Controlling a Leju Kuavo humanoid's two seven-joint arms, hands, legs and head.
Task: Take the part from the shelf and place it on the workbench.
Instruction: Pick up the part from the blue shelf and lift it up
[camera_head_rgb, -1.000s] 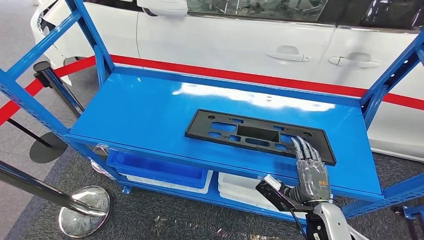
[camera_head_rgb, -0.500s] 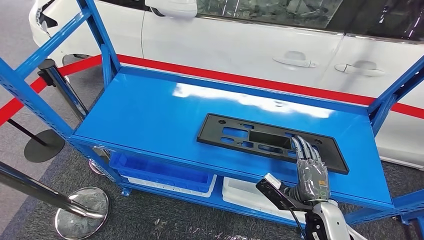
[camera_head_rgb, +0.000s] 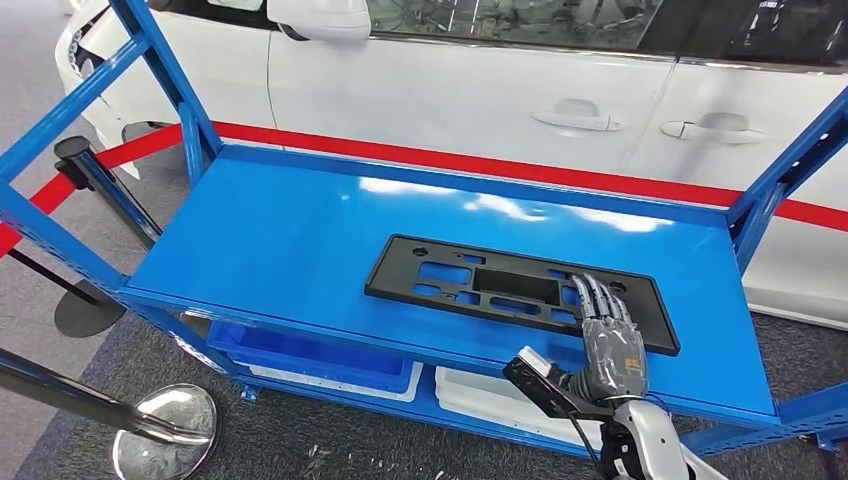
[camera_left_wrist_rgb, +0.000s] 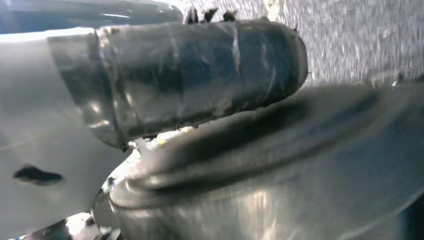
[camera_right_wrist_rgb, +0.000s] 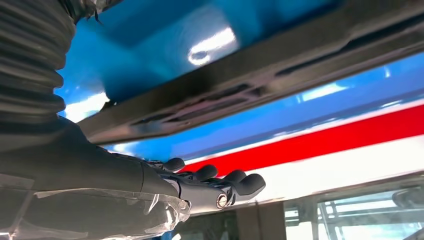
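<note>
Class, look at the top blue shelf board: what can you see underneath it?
Under the shelf sit a blue bin and, further right, a white bin on a lower level. The shelf board hides most of both, so their contents cannot be seen.

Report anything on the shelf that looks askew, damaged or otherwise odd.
Nothing stands out. The black part lies flat on the blue shelf, a little skewed to its front edge, with no visible breakage. The right hand reaches over the part's right end, fingers extended; whether they touch it cannot be told.
</note>
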